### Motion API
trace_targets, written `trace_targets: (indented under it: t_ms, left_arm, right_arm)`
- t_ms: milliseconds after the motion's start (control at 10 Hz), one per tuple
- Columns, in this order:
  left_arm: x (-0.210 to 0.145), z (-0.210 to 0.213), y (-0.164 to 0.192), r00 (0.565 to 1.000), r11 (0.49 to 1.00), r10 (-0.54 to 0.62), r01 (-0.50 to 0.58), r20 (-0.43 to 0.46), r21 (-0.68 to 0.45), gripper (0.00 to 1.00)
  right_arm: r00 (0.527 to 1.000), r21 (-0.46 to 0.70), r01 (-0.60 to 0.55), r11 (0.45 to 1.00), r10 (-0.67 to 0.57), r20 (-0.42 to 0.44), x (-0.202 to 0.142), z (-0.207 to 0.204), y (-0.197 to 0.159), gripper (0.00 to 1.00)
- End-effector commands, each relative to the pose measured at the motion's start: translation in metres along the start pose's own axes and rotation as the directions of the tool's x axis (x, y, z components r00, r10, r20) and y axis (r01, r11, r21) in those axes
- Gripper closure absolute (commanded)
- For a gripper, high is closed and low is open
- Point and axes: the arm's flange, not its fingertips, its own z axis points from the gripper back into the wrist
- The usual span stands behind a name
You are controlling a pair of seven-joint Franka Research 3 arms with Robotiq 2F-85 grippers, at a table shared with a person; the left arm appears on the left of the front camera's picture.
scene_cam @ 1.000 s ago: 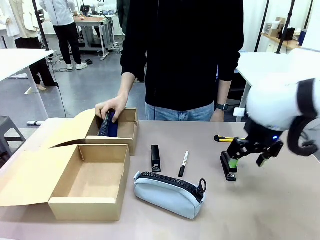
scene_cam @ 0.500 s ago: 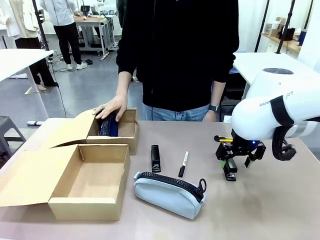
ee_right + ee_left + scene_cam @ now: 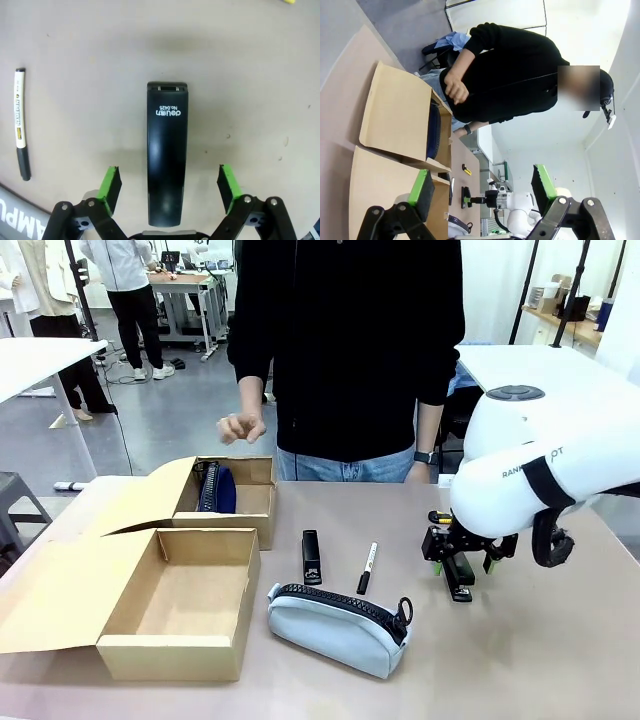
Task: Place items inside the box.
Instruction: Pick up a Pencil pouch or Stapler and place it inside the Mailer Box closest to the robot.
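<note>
Hovering right gripper above black stapler, which lies flat on table, marker pen off to its left. Pads wide apart, straddling stapler, nothing held. I judge pick step: descend, close on its sides, carry to near box. Left gripper spread, empty. In front view, my right fingertips show below the arm.

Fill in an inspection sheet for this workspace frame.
Surface: beige tabletop, bare patches clean.
Job's things: dark blue pouch inside far open cardboard box; near open cardboard box empty; grey zipped fabric pouch, left black stapler, black-and-white marker pen, small yellow-and-black tool on table.
Clutter: nothing seen.
Grippers: left gripper open, aloft; right gripper open, straddling right black stapler.
Cables: black loop at right wrist.
Surroundings: person's raised hand; white tables behind.
</note>
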Motion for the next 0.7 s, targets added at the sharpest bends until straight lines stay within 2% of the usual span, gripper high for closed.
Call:
trace_targets:
  t_ms: [0, 300, 400, 500, 600]
  left_arm:
    - [0.0004, -0.0010, 0.0006, 1.000, 0.999, -0.021, 0.021, 0.013, -0.030, 0.00]
    - [0.0004, -0.0010, 0.0006, 1.000, 0.999, -0.021, 0.021, 0.013, -0.030, 0.00]
    - [0.0004, -0.0010, 0.0006, 1.000, 0.999, -0.021, 0.021, 0.013, -0.030, 0.00]
    - [0.0004, -0.0010, 0.0006, 1.000, 0.999, -0.021, 0.021, 0.013, -0.030, 0.00]
    - [0.0004, -0.0010, 0.0006, 1.000, 0.999, -0.021, 0.021, 0.013, -0.030, 0.00]
  right_arm:
    - [1.000, -0.025, 0.028, 0.999, -0.028, 0.006, 0.0077, -0.0078, 0.0092, 0.00]
    - [0.999, 0.012, 0.037, 0.999, -0.037, -0.008, 0.0071, -0.0081, 0.0062, 0.00]
    - [0.999, 0.020, 0.040, 0.999, -0.040, -0.019, 0.0076, -0.0080, 0.0050, 0.60]
    - [0.999, 0.018, 0.038, 0.999, -0.038, -0.018, 0.0078, -0.0081, 0.0050, 0.60]
    - [0.999, 0.011, 0.038, 0.999, -0.038, -0.016, 0.0072, -0.0072, 0.0047, 1.00]
